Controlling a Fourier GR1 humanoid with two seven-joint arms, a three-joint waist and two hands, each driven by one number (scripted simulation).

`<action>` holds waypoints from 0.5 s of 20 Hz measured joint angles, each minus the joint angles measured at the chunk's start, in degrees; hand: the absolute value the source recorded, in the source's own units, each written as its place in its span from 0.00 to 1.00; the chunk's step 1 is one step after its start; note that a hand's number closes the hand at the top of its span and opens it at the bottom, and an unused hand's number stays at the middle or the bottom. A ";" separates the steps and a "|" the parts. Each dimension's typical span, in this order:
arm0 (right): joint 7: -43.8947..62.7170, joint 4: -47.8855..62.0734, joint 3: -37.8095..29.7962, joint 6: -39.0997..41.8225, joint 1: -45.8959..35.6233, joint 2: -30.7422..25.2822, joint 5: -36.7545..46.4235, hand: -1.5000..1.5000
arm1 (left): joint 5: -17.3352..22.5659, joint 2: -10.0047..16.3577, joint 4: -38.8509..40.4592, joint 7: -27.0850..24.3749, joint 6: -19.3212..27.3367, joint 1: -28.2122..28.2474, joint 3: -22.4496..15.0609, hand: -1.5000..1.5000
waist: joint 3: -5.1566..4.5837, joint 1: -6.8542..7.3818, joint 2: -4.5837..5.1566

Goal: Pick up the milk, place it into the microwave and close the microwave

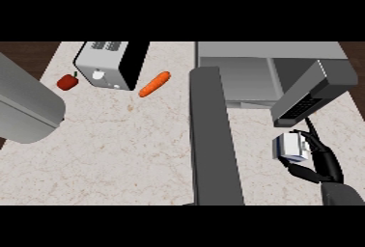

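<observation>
The milk (289, 144), a small white and blue carton, is held in front of the microwave (265, 52), just below its keypad panel (305, 103). My right hand (324, 161) is shut on the carton, fingers and thumb curled round its right side. The microwave's door (214, 140) stands wide open, reaching toward me to the left of the carton. Its grey cavity (242, 79) shows behind the door. Only my left forearm (25, 103) appears, at the left edge; its hand is out of view.
A silver and black toaster (108, 65) stands at the back left of the pale counter (121, 154). A small red fruit (67, 82) lies left of it and a carrot (155, 84) to its right.
</observation>
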 measured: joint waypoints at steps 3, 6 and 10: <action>-0.98 0.21 0.80 -0.40 0.00 0.20 0.74 1.00 | 0.37 0.01 -0.07 0.16 -0.08 -0.04 0.47 0.00 | 0.03 0.06 0.09; -2.05 -0.06 0.92 -1.89 0.14 0.96 1.03 1.00 | -0.05 -0.37 0.25 -0.85 -0.20 0.53 0.18 0.00 | 0.18 0.12 0.28; -2.49 0.19 -0.18 -3.90 -0.63 3.04 0.12 1.00 | 0.13 -0.03 0.15 -0.69 0.11 0.40 0.27 0.00 | 0.26 -0.08 0.41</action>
